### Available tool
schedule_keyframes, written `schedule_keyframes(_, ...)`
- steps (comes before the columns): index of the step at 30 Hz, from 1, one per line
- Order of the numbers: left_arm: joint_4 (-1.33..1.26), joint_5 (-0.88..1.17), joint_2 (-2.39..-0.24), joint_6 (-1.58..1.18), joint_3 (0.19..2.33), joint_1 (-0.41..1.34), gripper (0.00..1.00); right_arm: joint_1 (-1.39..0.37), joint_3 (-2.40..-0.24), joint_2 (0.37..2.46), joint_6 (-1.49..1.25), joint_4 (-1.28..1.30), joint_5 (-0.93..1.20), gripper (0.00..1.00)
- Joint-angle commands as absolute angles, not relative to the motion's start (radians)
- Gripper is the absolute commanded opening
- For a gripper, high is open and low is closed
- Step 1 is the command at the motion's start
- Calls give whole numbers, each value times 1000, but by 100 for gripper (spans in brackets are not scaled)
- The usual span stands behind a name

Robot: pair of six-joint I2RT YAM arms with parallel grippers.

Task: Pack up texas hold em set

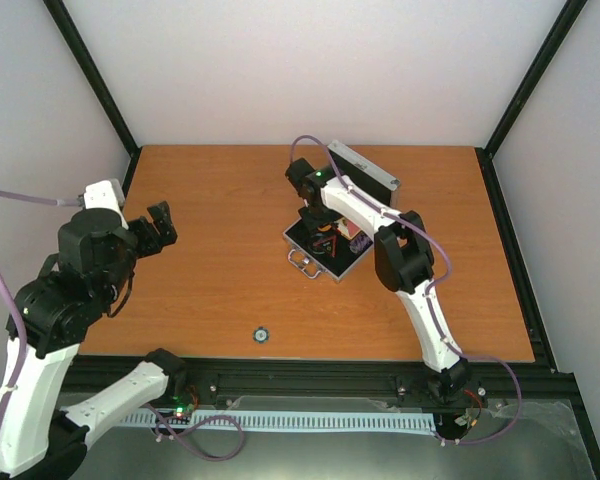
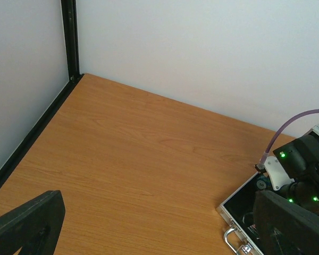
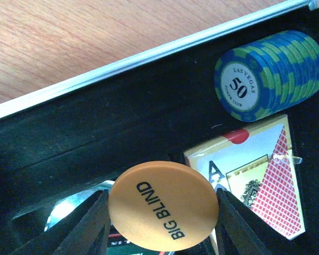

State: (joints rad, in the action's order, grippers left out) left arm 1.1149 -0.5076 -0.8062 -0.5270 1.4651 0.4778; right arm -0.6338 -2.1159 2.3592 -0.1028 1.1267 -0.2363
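Nearer than the case (image 3: 95,122), well apart from it: small round disc (image 1: 262,334) on open table (image 1: 210,290). Left of the case, wide clear room; left gripper (image 1: 158,228) there, spread fully, holding nothing. Inside the case: right gripper (image 3: 162,212) partly closed on orange disc (image 3: 163,206) marked "BIG BLIND", just beside card pack (image 3: 255,191). Beyond, against the silver rim: blue-green chips (image 3: 276,69) reading "LAS VEGAS 50 POKER CLUB".

The left hand (image 2: 158,226) is spread wide over the wooden surface (image 2: 133,149). Ahead to its right, the open case (image 2: 242,205) lies under the other arm (image 2: 303,159).
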Motion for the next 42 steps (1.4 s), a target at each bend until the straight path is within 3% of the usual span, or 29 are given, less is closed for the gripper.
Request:
schedule_keyframes(1, 1089, -522, -817, -542, 1459, 474, 100, -601, -2084, 2348, -88, 1104, -260, 45)
schedule_keyframes(9, 1080, -521, -833, -535, 1460, 474, 100, -562, -2050, 2351, -85, 1095, -277, 46)
schedule_keyframes(14, 1080, -521, -837, -532, 1457, 474, 100, -536, -2028, 2348, -86, 1082, -274, 52)
schedule_keyframes(21, 1072, -517, -848, -531, 1459, 473, 100, -522, -2027, 2342, -79, 1081, -275, 78)
schedule_keyframes(26, 1071, -515, -850, -529, 1459, 474, 100, -522, -2025, 2298, -78, 1073, -259, 88)
schedule_keyframes(34, 1065, -502, -845, -526, 1455, 474, 100, -551, -2028, 2197, -87, 1087, -211, 88)
schedule_keyframes(42, 1062, -493, -838, -521, 1452, 474, 100, -737, -1950, 2091, -145, 1099, -202, 86)
